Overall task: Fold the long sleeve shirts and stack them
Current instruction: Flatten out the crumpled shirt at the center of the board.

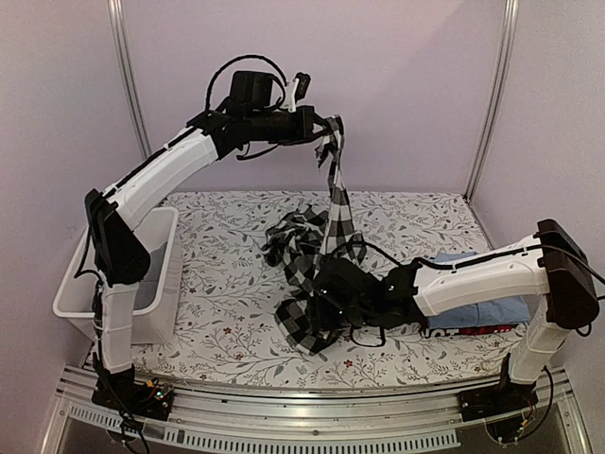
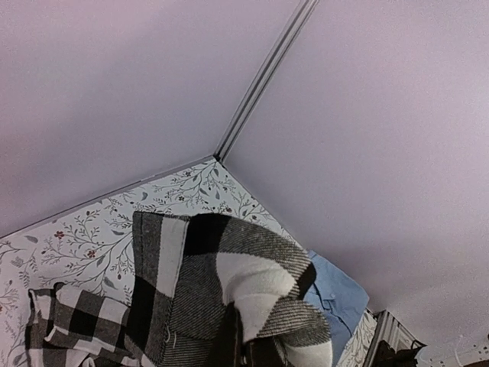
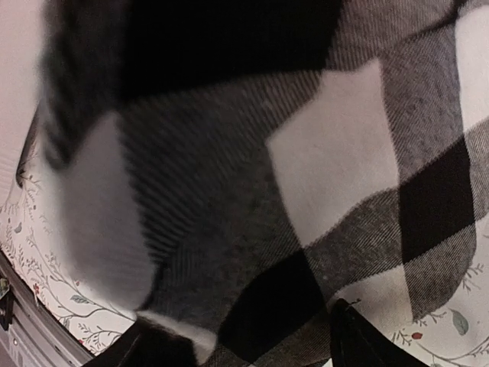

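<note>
Left arm: raised high, lower link nearly upright from its base, next link slanting up and to the right, forearm level and pointing right, well above the table [image 1: 217, 236]
Left gripper [image 1: 321, 128]: clenched on a fold of the checked shirt [image 1: 307, 246], which hangs from its tip in a narrow twisted strip
Right arm: stretched low and to the left across the near half of the table, forearm almost level, wrist pushed into the lower bunch of the checked cloth
Right gripper [image 1: 326, 301]: buried in the cloth; its wrist view is filled with black, grey and white checks, with two dark shapes at the bottom edge, and I cannot tell whether the jaws are clamped or released
Checked shirt: partly in the air, partly on the table; the strip drops from the left gripper to a crumpled heap near the table's middle, and a lower flap lies toward the near edge beside the right gripper
Blue shirt [image 1: 477, 310]: lying flat at the right side of the table, under the right forearm
Red-and-black shirt [image 1: 487, 329]: only a thin edge shows, beneath the blue shirt on its near side
Writing: pale marks on a dark band at the near left edge of that pile, too small to read
Tub [image 1: 66, 288]: white, at the table's left edge, next to the left arm's base
</note>
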`<state>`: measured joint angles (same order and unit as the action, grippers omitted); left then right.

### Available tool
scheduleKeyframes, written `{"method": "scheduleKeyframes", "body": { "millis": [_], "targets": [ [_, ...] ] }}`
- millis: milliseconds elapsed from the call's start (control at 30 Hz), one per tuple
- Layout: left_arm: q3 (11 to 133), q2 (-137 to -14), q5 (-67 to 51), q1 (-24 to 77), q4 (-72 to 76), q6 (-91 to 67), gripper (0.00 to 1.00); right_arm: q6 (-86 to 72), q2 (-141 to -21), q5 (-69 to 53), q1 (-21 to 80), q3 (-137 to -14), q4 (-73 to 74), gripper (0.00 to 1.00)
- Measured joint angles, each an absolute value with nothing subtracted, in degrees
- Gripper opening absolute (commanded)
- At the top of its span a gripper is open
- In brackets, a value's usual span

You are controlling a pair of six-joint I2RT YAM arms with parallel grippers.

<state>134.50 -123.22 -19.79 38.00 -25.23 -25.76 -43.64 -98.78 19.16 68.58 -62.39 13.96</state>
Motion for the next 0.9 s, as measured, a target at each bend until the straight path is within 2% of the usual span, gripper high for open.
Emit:
{"method": "scheduleKeyframes", "body": {
  "millis": [100, 167, 233, 433, 600, 767, 900],
  "targets": [
    [133.7, -121.5, -17.5, 37.6, -26.9, -25.1, 0.0, -45.8, -99.9, 20.7, 68.6, -63.1, 18.8, 0.2],
    [133.0, -119.4, -15.9, 36.9, -28.5, -24.8, 0.0, -47.4, -99.6, 22.2, 68.0, -63.1, 22.8, 0.07],
    [131.7, -116.2, -14.0, 36.0, -29.5, -24.2, 0.0, -48.5, -98.5, 23.7, 67.2, -63.0, 26.7, 0.0],
    [127.3, -102.8, -8.9, 34.7, -30.7, -21.6, 0.0, -48.2, -87.7, 31.6, 60.0, -67.2, 38.1, 0.0],
    [127.2, -92.9, -5.0, 38.2, -27.6, -17.5, 0.0, -39.4, -83.7, 41.6, 53.8, -85.1, 42.3, 0.0],
    [131.5, -89.0, -2.2, 47.4, -24.8, -12.2, 0.0, -22.6, -83.7, 49.3, 51.9, -102.3, 36.3, 0.0],
    [132.6, -88.4, 1.3, 51.7, -23.8, -9.0, 0.0, -8.7, -84.5, 48.3, 49.2, -109.9, 27.1, 0.0]
  ]
}}
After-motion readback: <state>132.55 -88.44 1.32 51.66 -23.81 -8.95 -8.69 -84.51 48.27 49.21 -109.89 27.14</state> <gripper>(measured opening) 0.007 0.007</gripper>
